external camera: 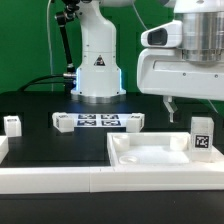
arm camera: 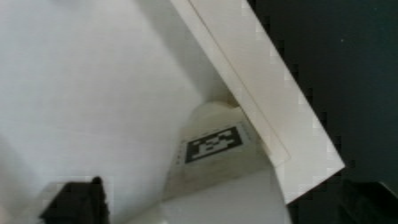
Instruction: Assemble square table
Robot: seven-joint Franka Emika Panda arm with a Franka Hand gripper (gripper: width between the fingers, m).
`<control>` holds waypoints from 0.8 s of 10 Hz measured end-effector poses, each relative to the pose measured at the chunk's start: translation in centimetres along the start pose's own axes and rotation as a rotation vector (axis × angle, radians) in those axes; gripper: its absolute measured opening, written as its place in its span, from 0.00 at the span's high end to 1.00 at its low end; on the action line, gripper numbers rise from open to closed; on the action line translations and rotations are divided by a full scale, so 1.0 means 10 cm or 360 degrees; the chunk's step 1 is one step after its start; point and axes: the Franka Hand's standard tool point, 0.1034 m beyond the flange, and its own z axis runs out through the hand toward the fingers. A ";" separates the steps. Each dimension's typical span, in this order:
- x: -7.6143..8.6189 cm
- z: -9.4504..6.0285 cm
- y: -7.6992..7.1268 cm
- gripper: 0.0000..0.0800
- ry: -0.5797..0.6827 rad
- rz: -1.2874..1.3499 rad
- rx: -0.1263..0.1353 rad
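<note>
Here, my gripper (external camera: 169,106) hovers over the tabletop (external camera: 150,156), near the leg (external camera: 202,136) standing against its rim; the jaws are apart.

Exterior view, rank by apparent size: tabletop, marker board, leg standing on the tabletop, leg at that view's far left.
1. tabletop
2. marker board
3. leg on the tabletop
4. leg at the exterior view's left
The last two are unsure: the leg on the tabletop sits nearer the camera.
</note>
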 end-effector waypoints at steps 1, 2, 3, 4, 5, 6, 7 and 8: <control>0.01 0.00 0.01 0.19 0.0001 -0.0139 0.0001; 0.01 0.00 0.00 0.19 0.0002 -0.0209 0.0001; 0.02 0.00 0.00 0.19 0.0003 -0.0322 0.0001; 0.02 0.00 0.00 0.19 0.0003 -0.0379 0.0001; 0.02 0.00 0.01 0.19 0.0003 -0.0506 0.0002; 0.03 0.00 0.02 0.19 0.0003 -0.0554 0.0003; 0.02 0.00 0.02 0.34 0.0002 -0.0543 0.0003; 0.02 0.00 0.02 0.51 0.0002 -0.0543 0.0003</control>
